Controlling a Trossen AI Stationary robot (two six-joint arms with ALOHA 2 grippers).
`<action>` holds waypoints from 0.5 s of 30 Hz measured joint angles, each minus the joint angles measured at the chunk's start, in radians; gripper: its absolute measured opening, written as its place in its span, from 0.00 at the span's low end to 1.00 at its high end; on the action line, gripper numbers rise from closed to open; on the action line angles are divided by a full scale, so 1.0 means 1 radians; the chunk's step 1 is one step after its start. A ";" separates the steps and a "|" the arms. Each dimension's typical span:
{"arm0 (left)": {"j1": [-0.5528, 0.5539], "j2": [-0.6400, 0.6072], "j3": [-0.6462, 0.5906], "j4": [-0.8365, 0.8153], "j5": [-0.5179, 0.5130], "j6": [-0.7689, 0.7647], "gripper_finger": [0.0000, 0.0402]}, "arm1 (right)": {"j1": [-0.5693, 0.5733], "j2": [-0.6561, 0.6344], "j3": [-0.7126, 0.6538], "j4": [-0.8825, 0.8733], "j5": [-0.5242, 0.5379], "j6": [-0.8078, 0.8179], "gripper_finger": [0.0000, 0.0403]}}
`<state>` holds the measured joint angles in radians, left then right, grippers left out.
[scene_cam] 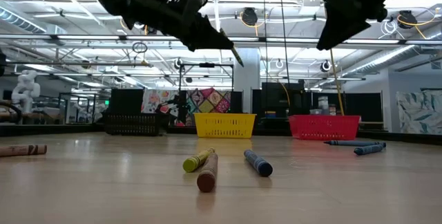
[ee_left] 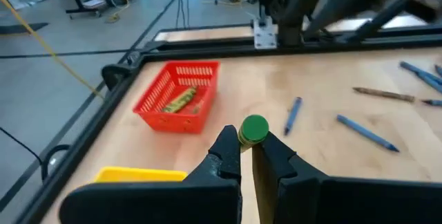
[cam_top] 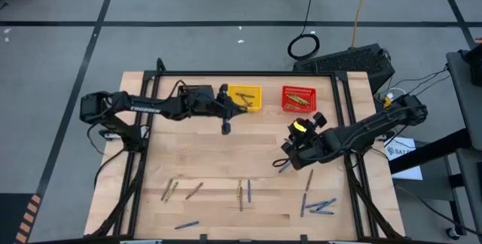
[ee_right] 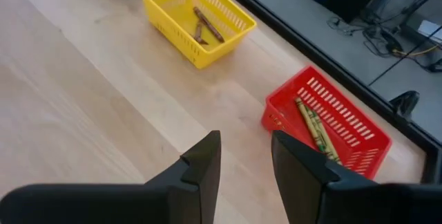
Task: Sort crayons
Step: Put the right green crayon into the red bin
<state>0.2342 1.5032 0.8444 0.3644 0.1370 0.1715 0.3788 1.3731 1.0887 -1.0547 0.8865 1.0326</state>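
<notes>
My left gripper [cam_top: 225, 117] hangs above the table in front of the yellow basket [cam_top: 245, 98] and is shut on an olive-green crayon [ee_left: 253, 128]. It also shows at the top left of the low view [scene_cam: 207, 37]. My right gripper [cam_top: 290, 152] is open and empty [ee_right: 245, 162] above the table, near the red basket [cam_top: 299, 99]. Several blue, olive and brown crayons [cam_top: 241, 193] lie flat on the near part of the table. The red basket holds olive crayons [ee_right: 314, 127] and the yellow basket holds brown ones [ee_right: 204, 25]. My left gripper pinches the olive-green crayon between its two fingers [ee_left: 224, 156]. The crayon lies along the fingers, and its round end [ee_left: 254, 124] sticks out past the fingertips. It is lifted clear of the table and slants downward [scene_cam: 235, 54].
A black basket [scene_cam: 131, 123] stands left of the yellow one [scene_cam: 224, 124] along the far edge, with the red one [scene_cam: 324, 126] to the right. A blue crayon [cam_top: 285, 166] lies just below my right gripper. More blue crayons [cam_top: 322, 206] lie at the near right.
</notes>
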 joint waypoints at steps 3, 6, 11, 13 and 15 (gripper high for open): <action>0.037 0.014 0.001 0.046 0.017 0.002 0.01 | -0.009 0.013 0.000 -0.006 0.003 -0.014 0.29; 0.070 0.057 0.024 0.051 0.018 0.018 0.01 | -0.028 0.014 0.000 -0.020 0.007 -0.024 0.29; 0.105 0.162 0.115 0.041 0.089 0.048 0.01 | -0.063 0.013 0.000 -0.083 0.054 0.004 0.29; 0.120 0.190 0.152 0.041 0.129 0.047 0.01 | -0.075 0.013 0.000 -0.122 0.054 0.030 0.29; 0.135 0.215 0.191 0.045 0.156 0.047 0.01 | -0.079 0.013 0.000 -0.167 0.052 0.072 0.29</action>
<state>0.3691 1.7184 1.0352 0.4091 0.2935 0.2188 0.2996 1.3861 1.0885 -1.2219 0.9386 1.1042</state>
